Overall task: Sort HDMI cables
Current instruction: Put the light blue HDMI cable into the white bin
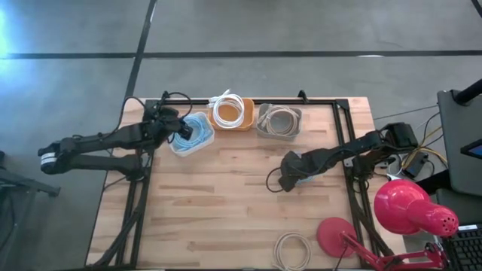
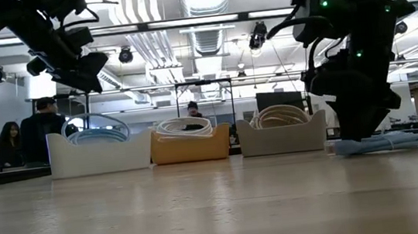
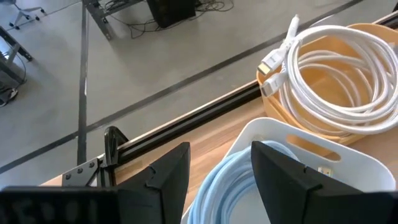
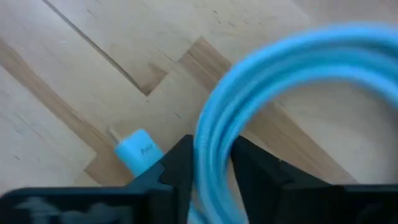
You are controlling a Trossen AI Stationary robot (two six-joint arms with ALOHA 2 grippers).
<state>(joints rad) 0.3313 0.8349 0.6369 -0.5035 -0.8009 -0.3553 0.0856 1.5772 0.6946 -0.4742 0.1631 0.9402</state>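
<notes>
My right gripper (image 1: 292, 181) is low over the table's right middle, shut on a light blue HDMI cable coil (image 2: 375, 144) that lies on the wood. My left gripper (image 1: 183, 129) hangs open above the white bin (image 1: 181, 147), which holds light blue coils (image 3: 230, 186); its fingers touch nothing. White coils (image 1: 228, 111) lie in the orange bin (image 1: 248, 113). Beige coils (image 1: 280, 119) lie in the grey bin (image 1: 262, 128). One pale coil (image 1: 292, 250) rests flat by the table's near edge. My right gripper pinches the bundled strands of the light blue coil (image 4: 214, 146) between its two fingers, coming from above and pointing down. The fingers (image 4: 180, 165) stand across the strands. The coil rests on the table, its plug (image 4: 138, 151) on the wood beside the fingers.
The three bins stand in a row along the far edge. A red desk lamp (image 1: 410, 207) with its round base (image 1: 337, 235) occupies the near right corner. Bare wood lies across the table's middle and near left. People show in the room beyond the far edge.
</notes>
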